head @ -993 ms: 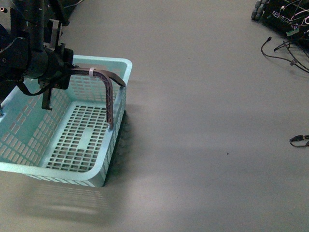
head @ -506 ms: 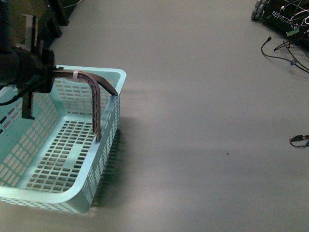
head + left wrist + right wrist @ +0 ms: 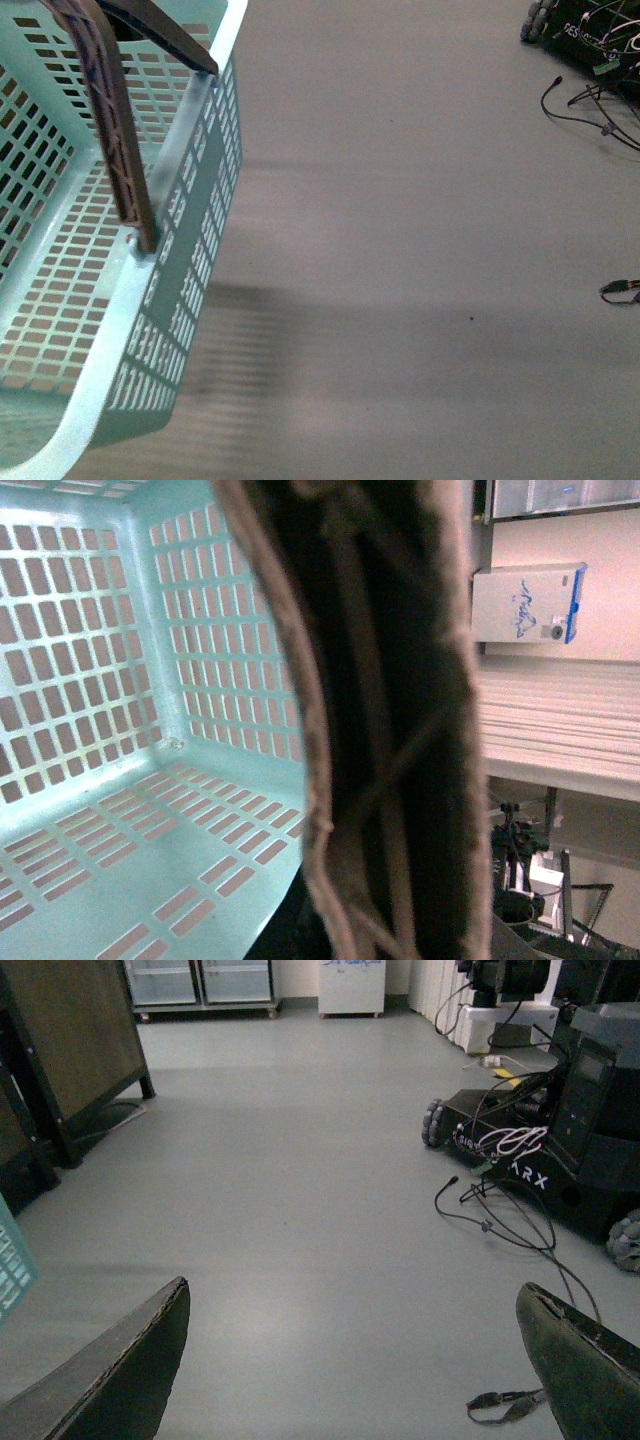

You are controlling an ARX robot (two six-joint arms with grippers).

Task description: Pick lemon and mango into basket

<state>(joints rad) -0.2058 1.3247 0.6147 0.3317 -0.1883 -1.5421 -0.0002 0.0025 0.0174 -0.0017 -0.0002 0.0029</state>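
The light turquoise basket [image 3: 172,185] hangs lifted at the left of the front view, close to the camera, its shadow on the floor below. Its brown handle [image 3: 112,140] stands up from the right wall. In the left wrist view the handle [image 3: 390,680] fills the middle, and my left gripper [image 3: 385,880] is shut on it. The slotted floor of the basket [image 3: 110,830] shows nothing lying on it. My right gripper [image 3: 355,1360] is open above bare grey floor, fingers [image 3: 120,1380] wide apart. The lemon and the mango are out of view.
Black cables [image 3: 590,100] and a wheeled black robot base [image 3: 570,1130] lie at the far right. A small loose connector [image 3: 620,290] sits on the floor to the right. A dark board [image 3: 70,1050] stands to the left in the right wrist view.
The basket has risen and swung up toward the camera and to the left. The left arm holding its handle has gone out of the front view.
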